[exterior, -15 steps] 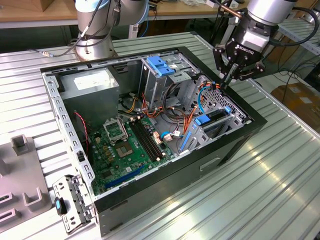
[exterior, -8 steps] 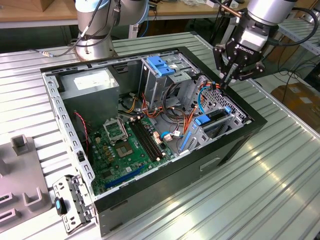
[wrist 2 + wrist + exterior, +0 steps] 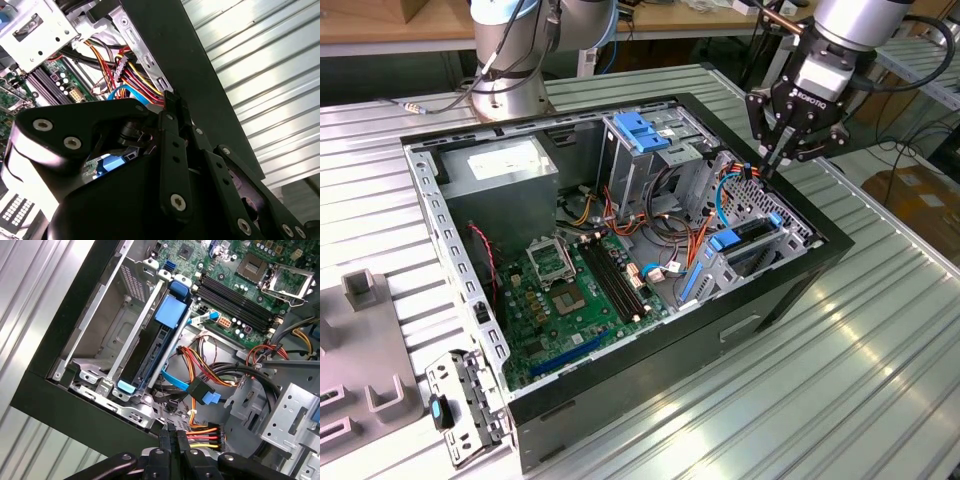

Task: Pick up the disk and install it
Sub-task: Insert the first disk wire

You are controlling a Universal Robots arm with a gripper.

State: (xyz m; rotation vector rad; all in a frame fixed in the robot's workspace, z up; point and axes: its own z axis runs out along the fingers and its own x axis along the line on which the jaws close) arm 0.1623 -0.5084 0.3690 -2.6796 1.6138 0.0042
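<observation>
Evenly and brightly lit from overhead, with broad white glare streaking the ribbed metal table (image 3: 880,330) in the exterior view. Deep shadow inside the open computer case (image 3: 800,285), darkest under its black rim. Up close in the second wrist view, slightly soft on the gripper (image 3: 172,107) links, blown-out highlights on the table ribs

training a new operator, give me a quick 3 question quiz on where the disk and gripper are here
1. True or false: the gripper holds the disk.
2. Where is the disk? A) flat on the table B) on edge in the bay at the corner of the case C) lying on the motherboard
3. Fill in: the gripper hangs over the case rim beside the bay, with its jaws ____.

Key: 1 false; 2 B; 3 shut
</observation>
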